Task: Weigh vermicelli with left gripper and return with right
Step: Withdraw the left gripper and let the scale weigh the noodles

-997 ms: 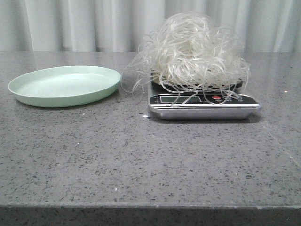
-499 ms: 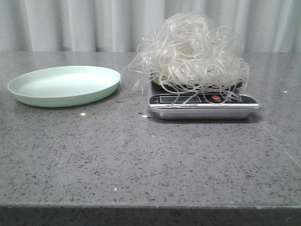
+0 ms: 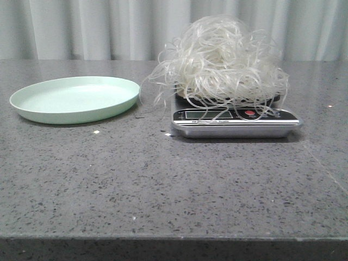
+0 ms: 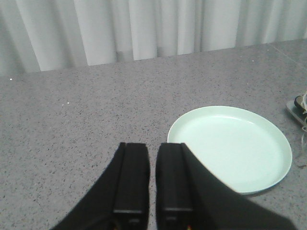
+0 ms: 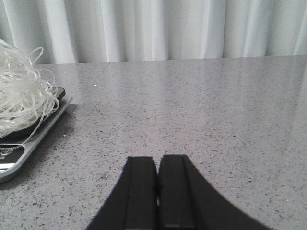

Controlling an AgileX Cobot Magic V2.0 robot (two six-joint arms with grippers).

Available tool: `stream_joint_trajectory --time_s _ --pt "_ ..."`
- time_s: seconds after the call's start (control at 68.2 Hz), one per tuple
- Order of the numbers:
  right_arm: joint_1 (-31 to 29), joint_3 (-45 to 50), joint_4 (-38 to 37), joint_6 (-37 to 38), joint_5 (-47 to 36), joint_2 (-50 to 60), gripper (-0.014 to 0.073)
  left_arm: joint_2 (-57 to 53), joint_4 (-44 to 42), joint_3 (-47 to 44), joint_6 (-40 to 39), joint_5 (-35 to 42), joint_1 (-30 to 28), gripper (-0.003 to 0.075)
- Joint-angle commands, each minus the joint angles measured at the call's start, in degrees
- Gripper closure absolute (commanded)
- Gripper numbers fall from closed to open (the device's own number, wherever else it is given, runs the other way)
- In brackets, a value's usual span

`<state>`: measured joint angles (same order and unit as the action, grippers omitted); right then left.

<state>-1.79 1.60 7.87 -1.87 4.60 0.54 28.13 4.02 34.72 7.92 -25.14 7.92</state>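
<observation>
The vermicelli (image 3: pixel 223 60), a fluffy tangle of whitish glassy strands, lies heaped on the silver and black kitchen scale (image 3: pixel 235 124) right of centre; some strands hang over its display. The right wrist view shows the vermicelli (image 5: pixel 19 96) and the scale (image 5: pixel 29 143) off to one side. An empty pale green plate (image 3: pixel 76 116) sits to the left of the scale. My left gripper (image 4: pixel 152 146) hovers over bare table beside the plate (image 4: pixel 230 148), its fingers a narrow gap apart and holding nothing. My right gripper (image 5: pixel 156 159) is shut and empty, away from the scale. Neither gripper appears in the front view.
The table is grey speckled stone, its front edge (image 3: pixel 174 238) low in the front view. A pale curtain (image 3: pixel 109 27) hangs behind the table. A corner of the scale (image 4: pixel 296 107) shows past the plate in the left wrist view.
</observation>
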Motion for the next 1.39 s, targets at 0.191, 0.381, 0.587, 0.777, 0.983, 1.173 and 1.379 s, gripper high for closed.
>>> stream_joint_trajectory --time_s 0.191,0.381,0.587,0.777,0.983,1.173,1.379 --pt "0.1 -0.5 -0.1 0.0 -6.9 1.0 0.0442 -11.9 -0.1 -10.1 -0.7 11.9 -0.1 0.0584" --pt "0.1 -0.6 -0.1 0.0 -9.1 1.0 0.0442 -14.8 0.5 -13.2 -0.7 16.4 -0.2 0.0584" --pt "0.1 -6.5 -0.1 0.0 -11.0 1.0 0.0442 -14.8 0.6 -13.2 -0.7 16.7 -0.2 0.0584" --pt "0.1 -19.3 -0.1 0.0 -4.6 -5.2 0.0442 -14.8 0.6 -13.2 -0.7 16.7 -0.2 0.0584" --pt "0.3 -36.7 -0.1 0.0 8.1 -21.3 0.0442 -14.8 0.6 -13.2 -0.7 19.1 -0.2 0.0584" --pt "3.6 -51.0 -0.1 -3.3 17.7 -36.4 0.0442 -14.8 0.6 -13.2 -0.7 19.4 -0.2 0.0583" --pt "10.6 -62.1 -0.1 -12.0 24.6 -48.5 0.0318 -14.8 0.6 -13.2 -0.7 19.4 -0.2 0.0584"
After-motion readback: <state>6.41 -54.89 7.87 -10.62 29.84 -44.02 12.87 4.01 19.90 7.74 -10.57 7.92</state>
